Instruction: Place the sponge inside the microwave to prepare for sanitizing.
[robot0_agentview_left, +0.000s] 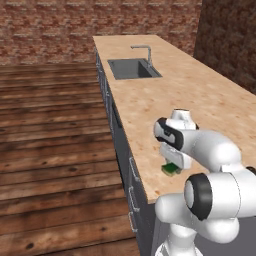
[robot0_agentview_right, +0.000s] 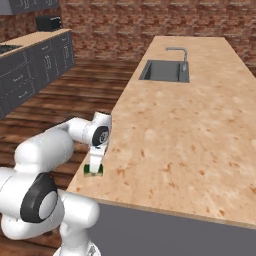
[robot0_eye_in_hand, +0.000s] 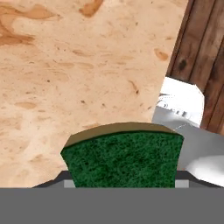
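Sponge (robot0_eye_in_hand: 124, 157) is sitting right between the fingertips in the hand view, its dark green face turned to the camera and a thin yellowish edge showing along its top; the fingers themselves are mostly hidden behind it, only small dark corners peeking out at either side. From the base views the gripper (robot0_agentview_right: 94, 167) is pointing straight down at the near left corner of the counter (robot0_agentview_right: 185, 130), and its jaws are clamped on the sponge (robot0_agentview_right: 94, 170), which is resting at or just above the countertop (I cannot tell whether it is touching). In the left base view the sponge (robot0_agentview_left: 171, 169) is showing as a small green and yellow block under the gripper (robot0_agentview_left: 172, 165), close to the counter's edge, with the white arm folding over it. Farther along the counter a sink (robot0_agentview_right: 165, 70) is lying sunk into the top, with a faucet (robot0_agentview_right: 181, 52) standing at its right side, well apart from the sponge. Dark wood flooring (robot0_agentview_left: 55, 140) is running along the left of the counter, a brick wall (robot0_agentview_right: 150, 17) is closing the back of the room, and grey cabinets (robot0_agentview_right: 30, 70) are standing at the far left in the right base view.
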